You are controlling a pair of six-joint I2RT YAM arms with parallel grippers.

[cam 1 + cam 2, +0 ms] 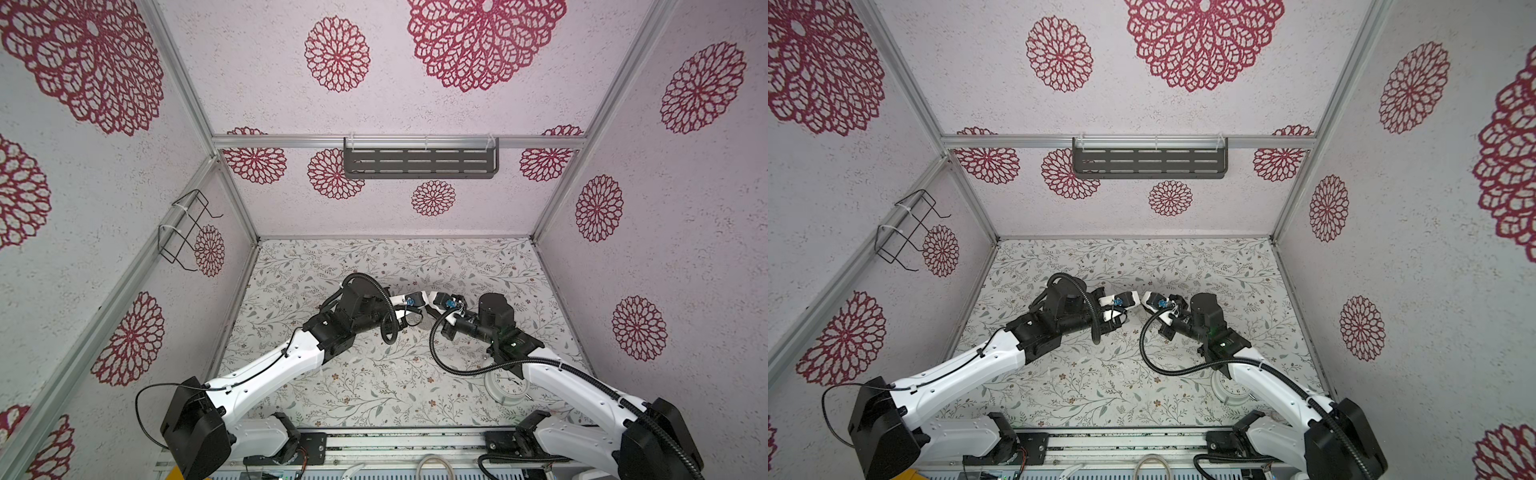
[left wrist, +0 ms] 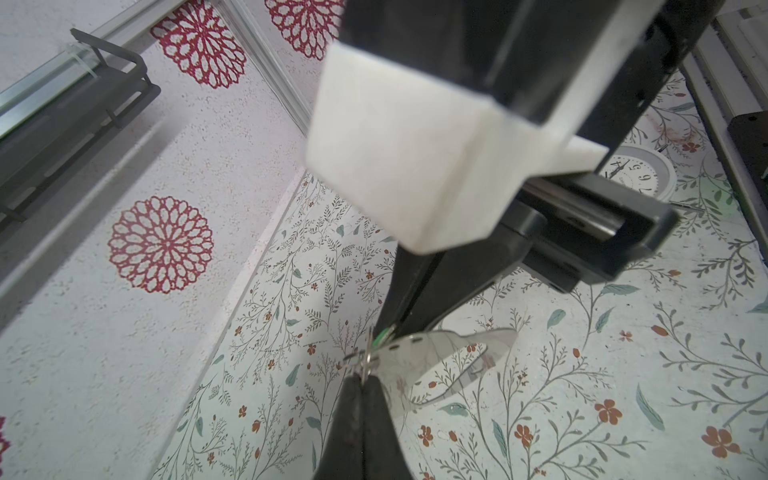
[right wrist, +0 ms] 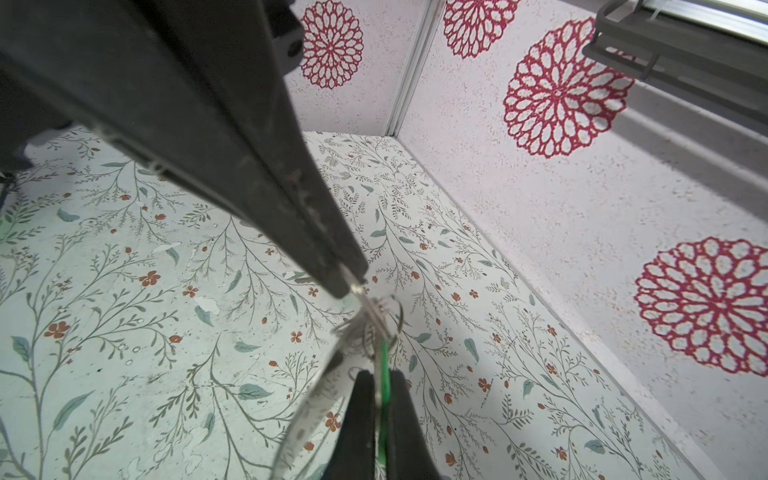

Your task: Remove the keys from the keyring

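Pinching a little wire ring point(image 2: 365, 359), the left gripper point(image 2: 363, 374) holds up the keyring point(image 2: 440, 343), well past the clock point(image 1: 505, 388). The right gripper point(image 3: 382, 376) squeezes the green key point(image 3: 384, 359). I think no key is off yet.

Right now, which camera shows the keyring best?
The left wrist view: the keyring faces it flat, with its oval opening plain. The right wrist view catches it only edge-on; in both top views it cannot be made out.
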